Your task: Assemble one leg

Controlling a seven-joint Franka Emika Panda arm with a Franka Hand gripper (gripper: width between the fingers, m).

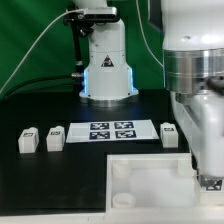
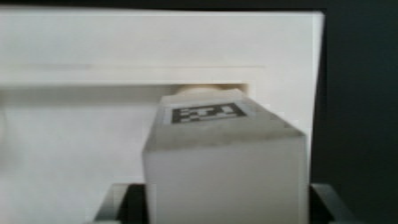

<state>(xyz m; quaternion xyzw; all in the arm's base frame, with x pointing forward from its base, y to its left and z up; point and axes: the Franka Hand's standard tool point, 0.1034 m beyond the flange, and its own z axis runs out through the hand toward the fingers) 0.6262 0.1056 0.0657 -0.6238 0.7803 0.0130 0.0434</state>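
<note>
In the wrist view my gripper (image 2: 224, 206) is shut on a leg (image 2: 217, 150), a white post whose square black-and-white tag (image 2: 210, 112) faces the camera. The dark fingers (image 2: 132, 204) press on its two sides. The post's far end reaches toward a ridge of the large white tabletop (image 2: 107, 40). In the exterior view my gripper (image 1: 209, 181) hangs low over the right edge of the tabletop (image 1: 150, 190), and the held leg's tagged end shows below it. Three more legs lie on the black table: two on the left (image 1: 28, 139) (image 1: 55, 139), one on the right (image 1: 169, 133).
The marker board (image 1: 110, 131) lies between the loose legs, behind the tabletop. The robot base (image 1: 107, 70) stands at the back centre with cables beside it. A round socket (image 1: 122, 172) shows at the tabletop's near left corner.
</note>
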